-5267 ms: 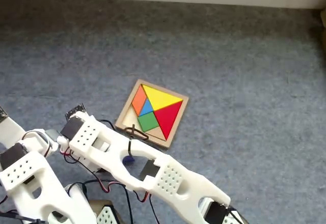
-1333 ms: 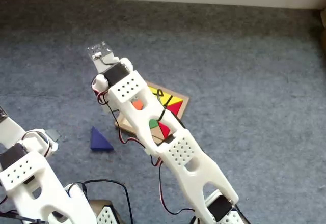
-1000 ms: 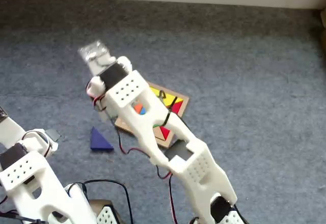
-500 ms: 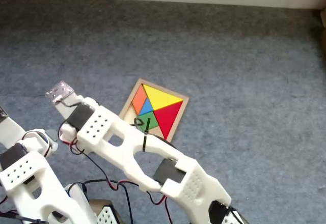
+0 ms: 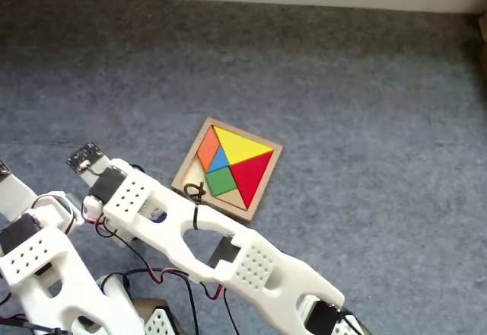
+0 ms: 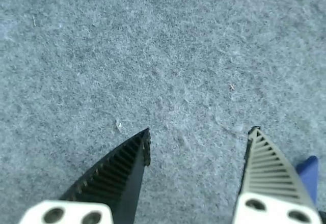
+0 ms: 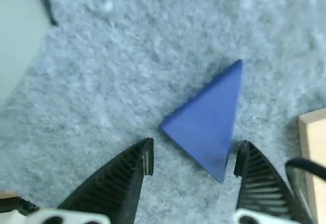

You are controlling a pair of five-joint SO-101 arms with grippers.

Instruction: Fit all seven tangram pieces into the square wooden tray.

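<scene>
Blue triangle [image 7: 208, 123] lies on the grey carpet [image 5: 365, 84] near the wooden tray [image 5: 268, 179], right between your right gripper's [image 7: 195, 145] spread fingers [image 7: 127, 173], its long side next to one finger. Your left gripper [image 6: 199, 131], spread and empty, sits just beside.

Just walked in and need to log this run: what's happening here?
The right gripper hangs over a dark blue triangle on the grey carpet beside the square wooden tray, fingers open either side of it, not yet gripping. The tray holds an orange piece, small blue triangle, yellow triangle, red triangle and green square, with bare wood along one edge. The left gripper is open over carpet nearby.
</scene>
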